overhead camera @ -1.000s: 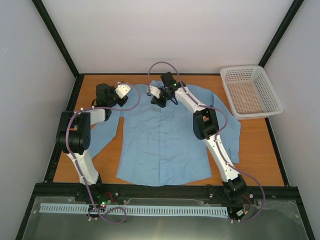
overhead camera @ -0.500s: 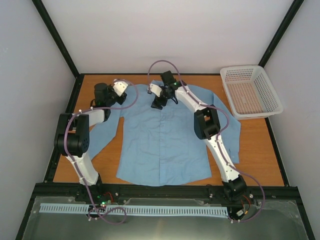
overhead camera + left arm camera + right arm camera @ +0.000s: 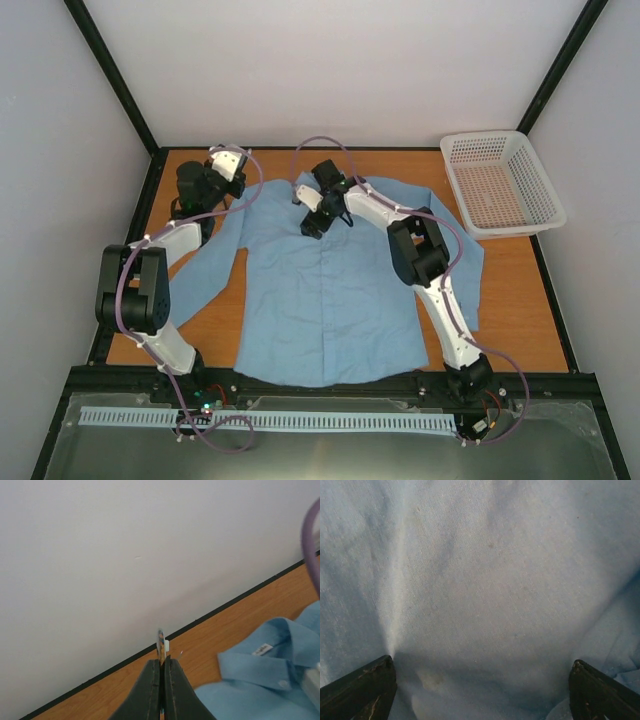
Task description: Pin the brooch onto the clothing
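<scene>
A light blue button-up shirt (image 3: 330, 290) lies flat, front up, on the wooden counter (image 3: 510, 290). Its collar (image 3: 260, 662) is toward the far edge and its sleeves are spread to the left and right.

The left pincer (image 3: 161, 662) is raised at the far left of the counter, beyond the shirt's left shoulder. It faces the white back wall (image 3: 125, 555). Its two dark fingers are pressed together on the brooch (image 3: 161, 642), which shows only edge-on as a thin sliver poking out past the fingertips. A small pale bit sits beside it. From this wrist view the brooch is in the air, to the left of the collar and apart from the cloth. The collar's white label (image 3: 261, 650) and a button lie to the lower right. A black frame strip (image 3: 220, 611) runs where the counter meets the wall.

The right pincer (image 3: 481, 665) is down on the upper chest of the shirt, just near of the collar and close to the button line. Its fingers are spread wide, one at each lower corner of its wrist view, with nothing between them. Wrinkled blue fabric fills that view, and a soft fold runs up from the left finger. The fingertips touch the cloth.

A white plastic mesh basket (image 3: 484, 136) sits at the far right corner of the counter, apart from the shirt's right sleeve.
</scene>
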`<state>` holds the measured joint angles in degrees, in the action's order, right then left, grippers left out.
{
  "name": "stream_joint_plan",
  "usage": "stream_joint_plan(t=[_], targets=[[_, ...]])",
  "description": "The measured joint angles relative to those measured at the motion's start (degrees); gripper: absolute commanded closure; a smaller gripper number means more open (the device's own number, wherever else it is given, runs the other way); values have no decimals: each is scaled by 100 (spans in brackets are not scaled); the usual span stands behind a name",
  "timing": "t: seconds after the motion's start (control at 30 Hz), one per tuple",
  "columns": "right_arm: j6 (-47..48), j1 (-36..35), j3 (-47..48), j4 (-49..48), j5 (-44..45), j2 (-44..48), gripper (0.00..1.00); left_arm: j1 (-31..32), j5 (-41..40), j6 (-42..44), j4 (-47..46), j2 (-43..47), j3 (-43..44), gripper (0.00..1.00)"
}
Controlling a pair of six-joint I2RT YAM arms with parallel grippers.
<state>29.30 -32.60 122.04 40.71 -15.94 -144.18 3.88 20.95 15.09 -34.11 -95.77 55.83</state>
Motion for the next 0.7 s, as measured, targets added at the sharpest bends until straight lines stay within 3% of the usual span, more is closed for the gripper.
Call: stream_joint_plan(t=[0.13, 0.23, 0.5, 0.7], targets=[[-13, -149, -1005, -227, 107, 605, 8, 4, 0, -2, 4, 48, -76, 99], [-26, -179, -997, -157, 184, 634, 8, 4, 4, 0, 15, 48, -92, 99], [-396, -205, 219, 688, 450, 79, 21, 4, -11, 20, 26, 48, -94, 99], [-826, -337, 1279, 1145, 699, -463, 23, 4, -17, 26, 24, 48, -94, 99]])
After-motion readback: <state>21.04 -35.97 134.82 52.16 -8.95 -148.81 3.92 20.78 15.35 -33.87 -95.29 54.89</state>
